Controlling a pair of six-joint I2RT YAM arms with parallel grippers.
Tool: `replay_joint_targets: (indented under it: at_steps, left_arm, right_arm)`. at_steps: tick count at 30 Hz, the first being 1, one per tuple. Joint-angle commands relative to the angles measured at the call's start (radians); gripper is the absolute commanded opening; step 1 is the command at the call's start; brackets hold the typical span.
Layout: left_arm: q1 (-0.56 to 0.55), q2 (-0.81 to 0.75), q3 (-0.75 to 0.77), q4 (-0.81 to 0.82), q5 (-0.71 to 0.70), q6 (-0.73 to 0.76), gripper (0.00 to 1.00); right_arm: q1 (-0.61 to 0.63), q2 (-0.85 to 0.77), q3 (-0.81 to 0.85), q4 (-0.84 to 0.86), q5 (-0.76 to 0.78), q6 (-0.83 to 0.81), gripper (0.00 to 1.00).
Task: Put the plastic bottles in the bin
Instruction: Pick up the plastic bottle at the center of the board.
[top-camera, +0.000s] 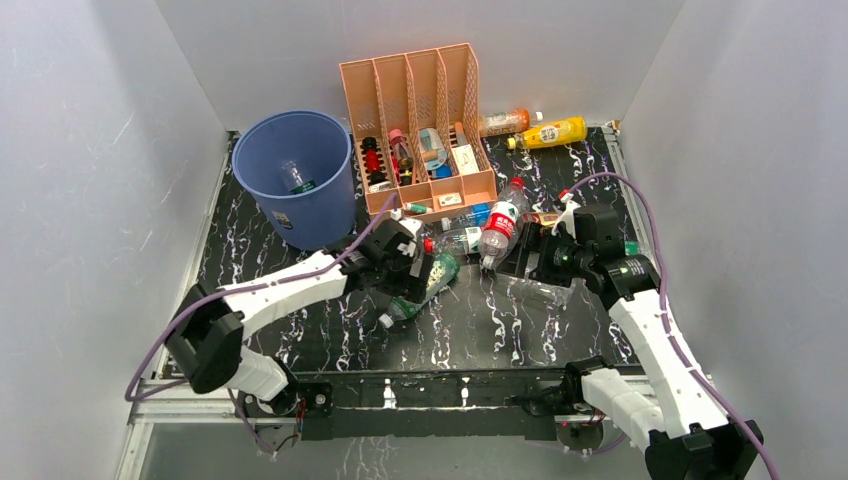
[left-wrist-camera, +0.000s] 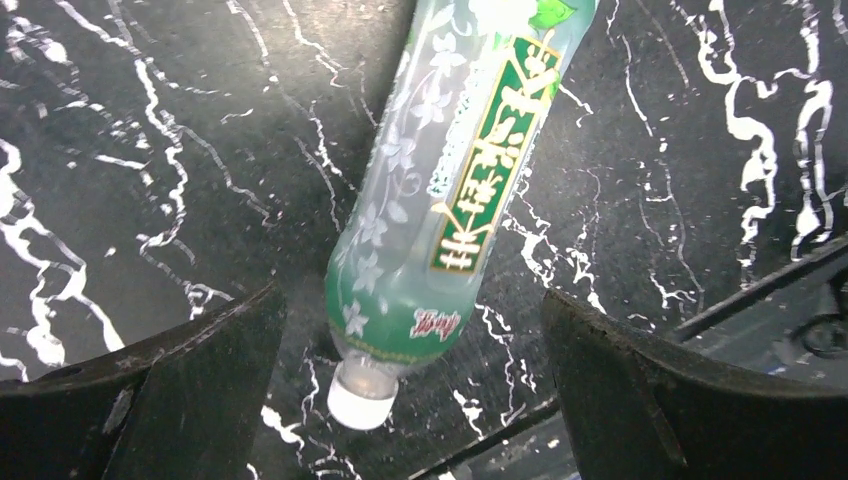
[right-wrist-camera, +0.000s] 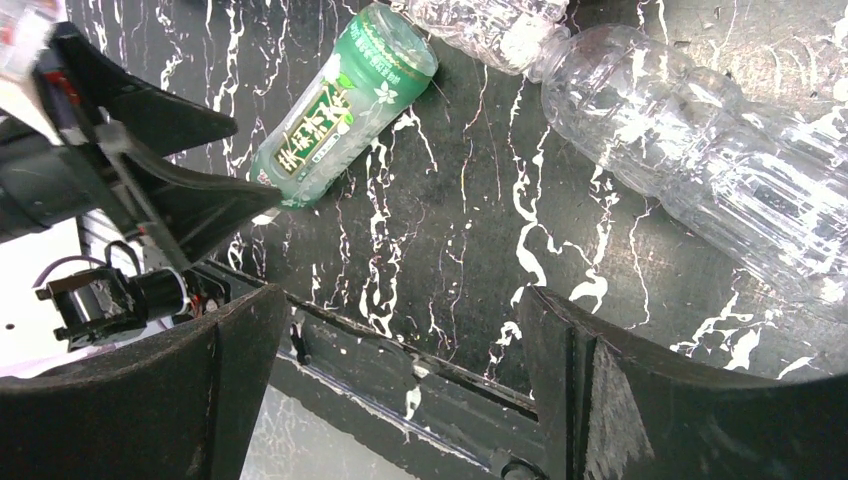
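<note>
One bottle (top-camera: 297, 180) is lying inside the bin (top-camera: 262, 190), which is standing at the far left of the worktop (top-camera: 470, 325). Right of it, the left gripper (left-wrist-camera: 412, 300) is hanging released, its jaws wide on either side of a green bottle (left-wrist-camera: 450, 180) lying flat. Further right, the right gripper (right-wrist-camera: 400, 300) is hanging released too, over bare worktop, a clear bottle (right-wrist-camera: 700, 170) lying just beside it. An orange bottle (top-camera: 505, 122) and a yellow bottle (top-camera: 553, 131) are lying far right, beside the rack (top-camera: 405, 85).
</note>
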Motion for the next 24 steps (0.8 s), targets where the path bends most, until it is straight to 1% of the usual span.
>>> replay_joint_targets:
  at_steps: [1, 6, 10, 13, 16, 19, 21, 23, 24]
  left_arm:
    - [-0.053, 0.065, 0.023, 0.078, -0.065, 0.053, 0.98]
    - [-0.113, 0.153, 0.016, 0.134, -0.097, 0.043, 0.98]
    - [-0.149, 0.184, 0.015, 0.145, -0.143, 0.019, 0.98]
    - [-0.168, 0.194, 0.018, 0.139, -0.185, 0.000, 0.92]
    - [-0.184, 0.214, 0.025, 0.123, -0.216, -0.019, 0.81]
    - [-0.206, 0.232, 0.034, 0.108, -0.245, -0.036, 0.68]
    - [-0.216, 0.236, 0.041, 0.096, -0.260, -0.049, 0.57]
    - [-0.228, 0.234, 0.047, 0.084, -0.271, -0.065, 0.39]
    - [-0.231, 0.231, 0.054, 0.072, -0.274, -0.071, 0.33]
  right_arm:
    - [0.003, -0.002, -0.016, 0.052, 0.000, -0.002, 0.98]
    - [0.004, 0.001, -0.019, 0.057, -0.005, -0.002, 0.98]
    - [0.004, -0.007, -0.022, 0.049, -0.004, -0.013, 0.98]
    - [0.004, -0.017, -0.037, 0.051, -0.001, -0.020, 0.98]
    - [0.004, -0.016, -0.059, 0.063, -0.015, -0.020, 0.98]
    - [0.004, -0.004, -0.063, 0.070, -0.030, -0.021, 0.98]
    - [0.004, 0.002, -0.053, 0.068, -0.029, -0.027, 0.98]
    - [0.004, 0.005, -0.042, 0.065, -0.022, -0.032, 0.98]
    - [0.004, 0.005, -0.038, 0.063, -0.020, -0.034, 0.98]
